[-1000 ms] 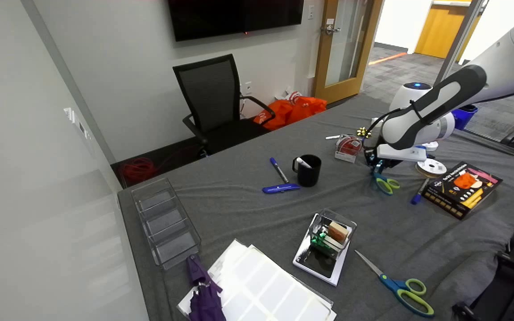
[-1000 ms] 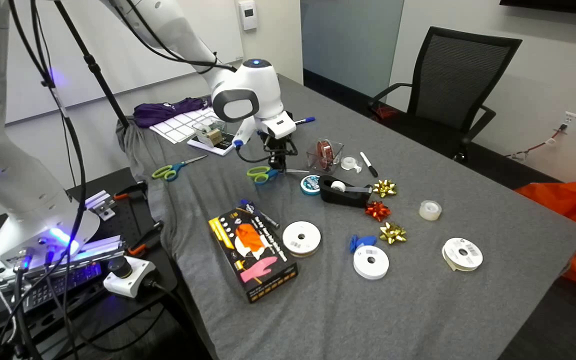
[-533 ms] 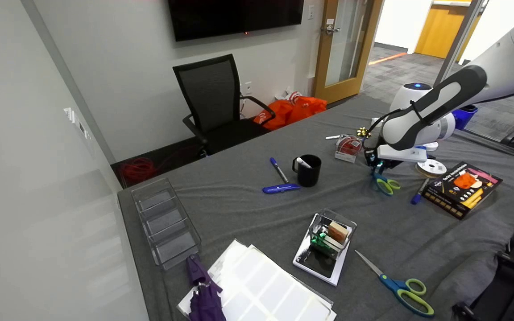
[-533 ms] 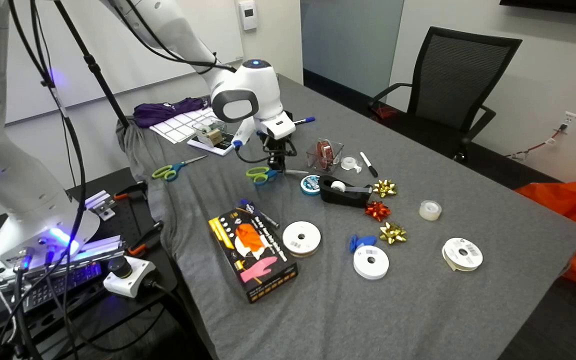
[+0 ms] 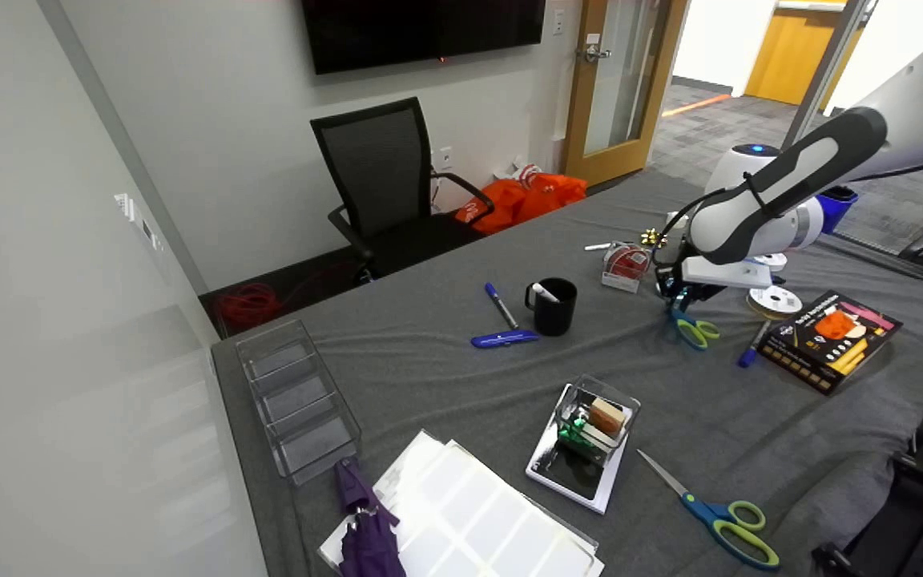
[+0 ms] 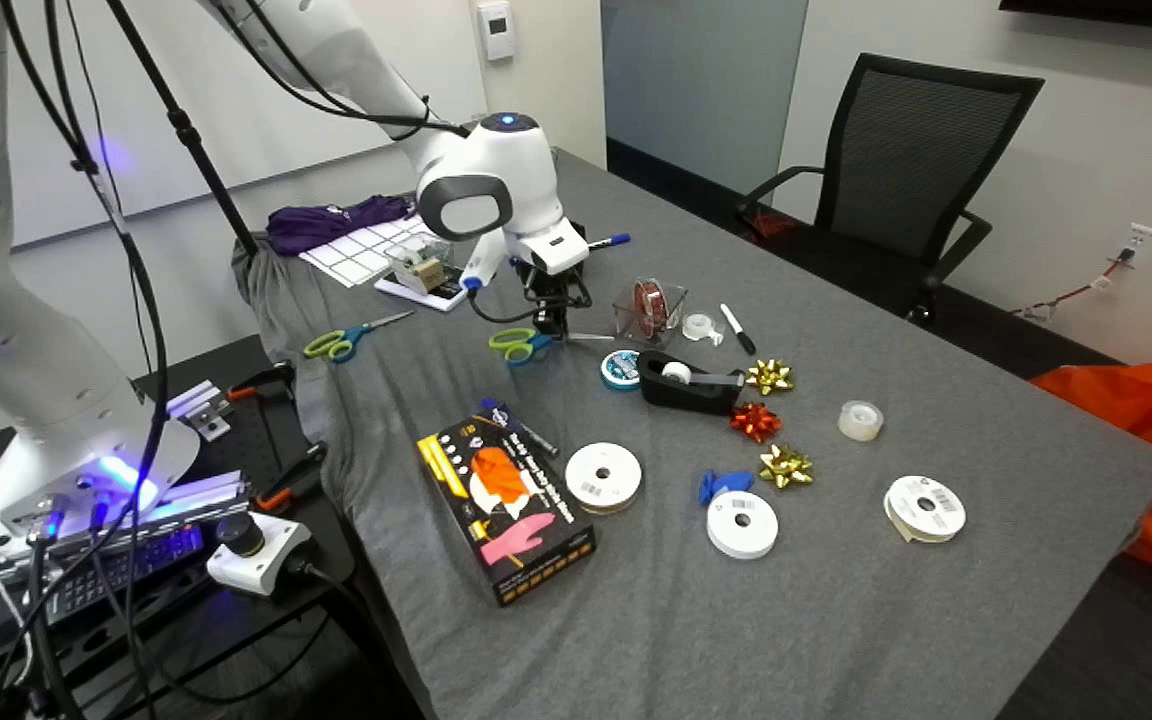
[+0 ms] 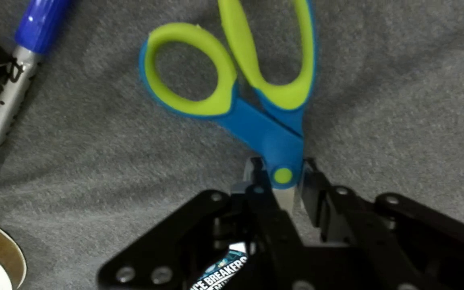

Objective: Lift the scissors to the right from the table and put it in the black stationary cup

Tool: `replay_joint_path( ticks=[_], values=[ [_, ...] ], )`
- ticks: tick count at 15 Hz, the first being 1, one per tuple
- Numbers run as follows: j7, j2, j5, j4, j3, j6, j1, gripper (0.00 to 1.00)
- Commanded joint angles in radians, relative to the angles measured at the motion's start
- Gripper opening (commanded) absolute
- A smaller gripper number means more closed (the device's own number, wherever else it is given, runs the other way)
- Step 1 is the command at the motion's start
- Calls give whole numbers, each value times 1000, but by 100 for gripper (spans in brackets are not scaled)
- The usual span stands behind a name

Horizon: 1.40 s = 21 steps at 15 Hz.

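The scissors with light-green loops and a blue body (image 7: 270, 131) lie between my gripper's fingers (image 7: 282, 166) in the wrist view. The fingers close on both sides of the pivot, and the blades run back under the gripper. The scissors also show in both exterior views (image 5: 695, 330) (image 6: 519, 345), loops sticking out from the gripper (image 5: 675, 298) (image 6: 553, 322). I cannot tell how far they are above the cloth. The black cup (image 5: 555, 312) stands upright with a side handle and a white pen (image 5: 545, 292) in it. My arm largely hides it in an exterior view.
Similar-sized scissors (image 5: 706, 509) (image 6: 341, 343) lie apart. A clear box with red ribbon (image 5: 626, 264) stands between gripper and cup. A mint tin (image 6: 621, 370), tape dispenser (image 6: 688, 385), glove box (image 6: 506, 505) and marker (image 7: 12, 94) lie near the gripper. A blue cutter (image 5: 504, 339) lies beside the cup.
In the last half second the gripper and the scissors have shifted slightly together, a little upward and toward the robot's base. Nothing else has moved on the table.
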Motion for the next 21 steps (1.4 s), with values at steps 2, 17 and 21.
replay_joint_path(
  ticks=[2,17,21],
  values=[
    [-175,-106,70,-95,98,8,-112,6],
    [-239,-234,290,-119,176,-339,-149,6],
    [-236,-274,464,-121,209,-324,-127,6]
  ],
)
